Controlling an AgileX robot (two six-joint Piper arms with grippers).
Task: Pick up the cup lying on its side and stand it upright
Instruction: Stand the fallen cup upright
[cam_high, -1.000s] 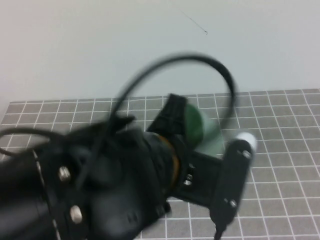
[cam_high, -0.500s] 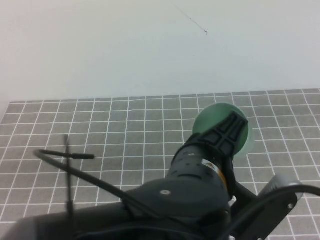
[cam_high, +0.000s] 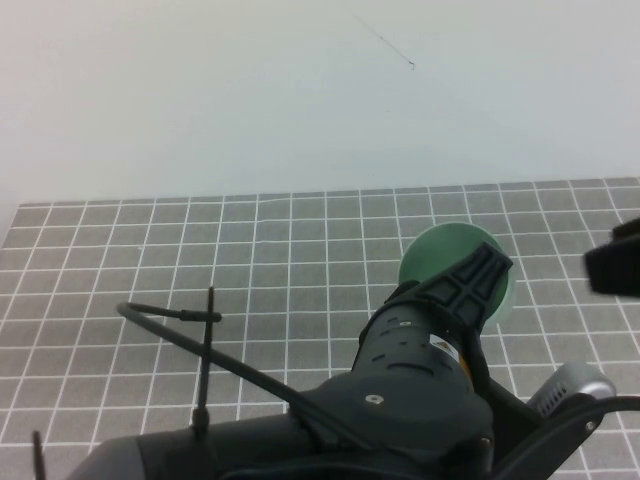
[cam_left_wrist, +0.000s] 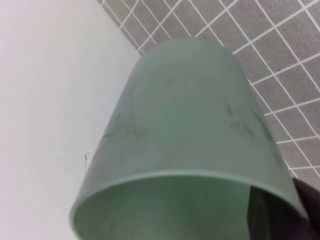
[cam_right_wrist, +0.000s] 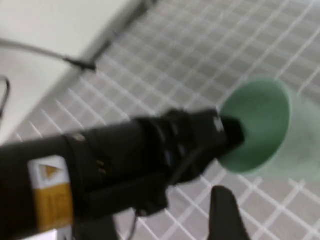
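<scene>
High view: I see the left gripper (cam_high: 478, 285) reaching toward two o'clock over the grey grid mat (cam_high: 250, 270), clamped on the rim of the mint-green cup (cam_high: 450, 262), one finger inside the mouth. The cup's base points toward the mat. The right gripper (cam_high: 615, 268) sits at three o'clock, just beside the cup; I cannot tell its jaws.

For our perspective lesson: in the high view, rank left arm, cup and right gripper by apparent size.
left arm, near the camera, left gripper clamping the cup
cup
right gripper, cut off at the right edge, so unsure
</scene>
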